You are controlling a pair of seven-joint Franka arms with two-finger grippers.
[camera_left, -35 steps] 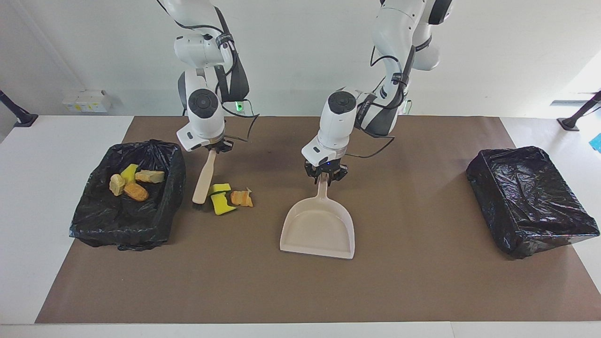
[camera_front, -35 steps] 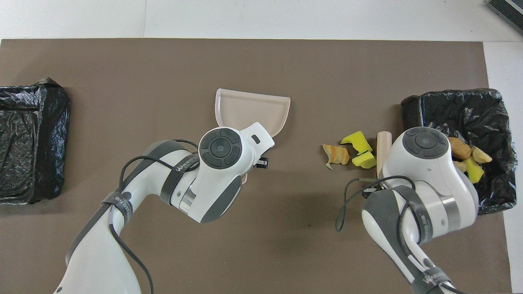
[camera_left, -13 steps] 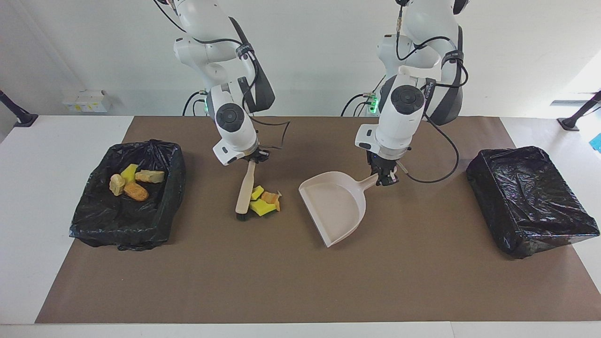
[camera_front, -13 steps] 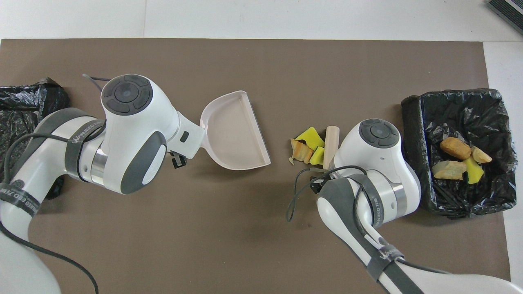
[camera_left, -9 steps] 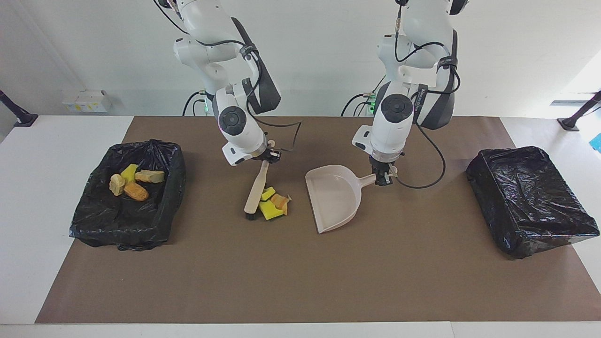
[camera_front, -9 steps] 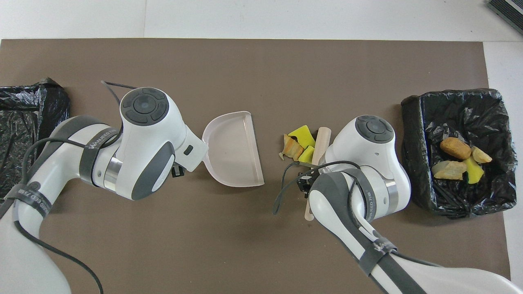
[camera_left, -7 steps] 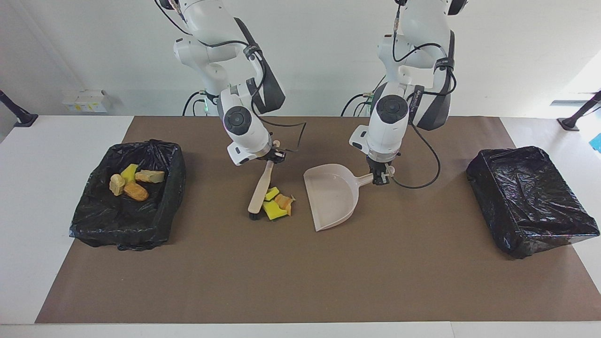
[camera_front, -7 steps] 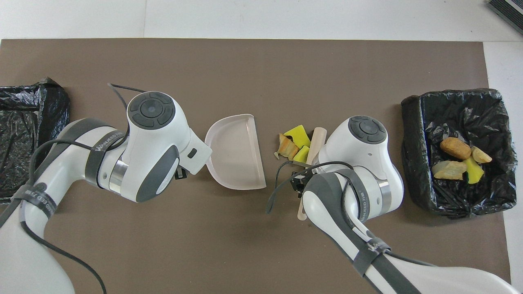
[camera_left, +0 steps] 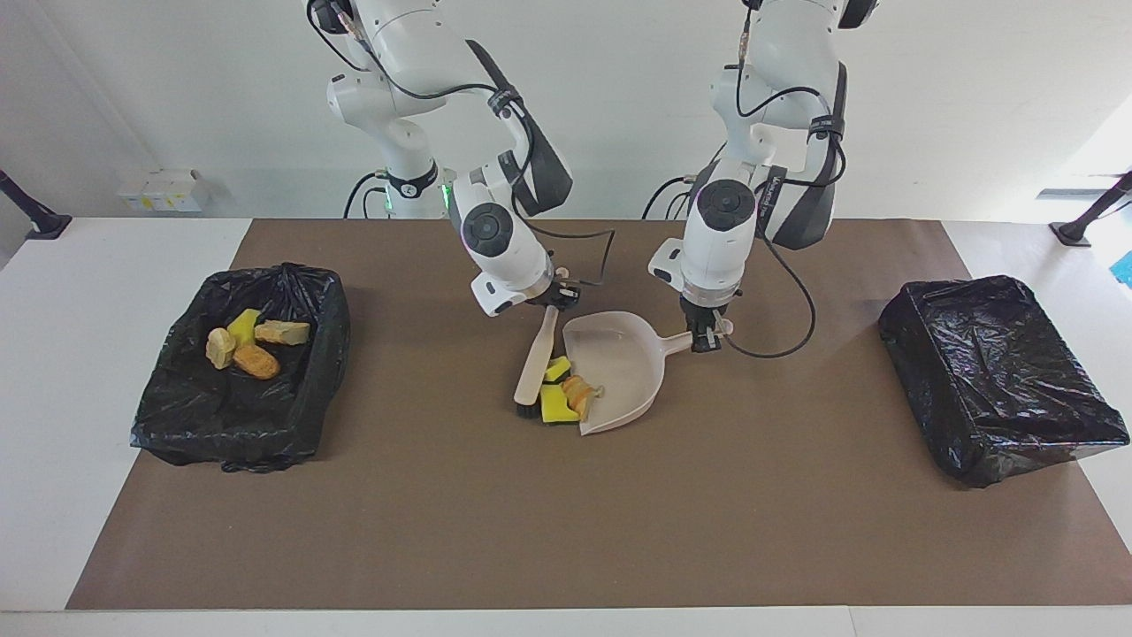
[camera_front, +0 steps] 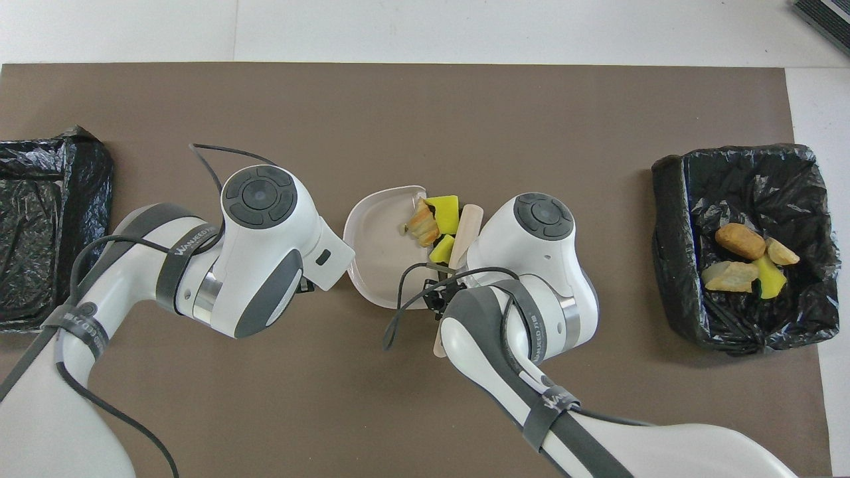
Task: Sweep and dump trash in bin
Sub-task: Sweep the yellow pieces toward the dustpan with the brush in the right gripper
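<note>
Where a second ago the beige plastic dustpan (camera_left: pixel 619 372) and the little heap of trash lay apart on the brown mat (camera_left: pixel 566 531), the two have now met near the table's middle. The tan-orange striped bread-like piece (camera_left: pixel 579 394) sits on the pan's open lip, and the two yellow-green sponge chunks (camera_left: pixel 555 402) lie just at that lip, pressed from their other side by the beige-handled hand brush (camera_left: pixel 535 364) — its dark bristles down on the mat.

The right gripper (camera_left: pixel 555 296) is pinched on the brush handle; the left gripper (camera_left: pixel 705 338) is pinched on the dustpan's handle, holding the pan low on the mat.

By my reading the sweep is almost done — one more short push should carry the sponge chunks in. Four earlier pieces already lie in the black-bag-lined bin (camera_left: pixel 177 425) at the right arm's end; a second black-lined bin (camera_left: pixel 999 380) sits at the left arm's end.
</note>
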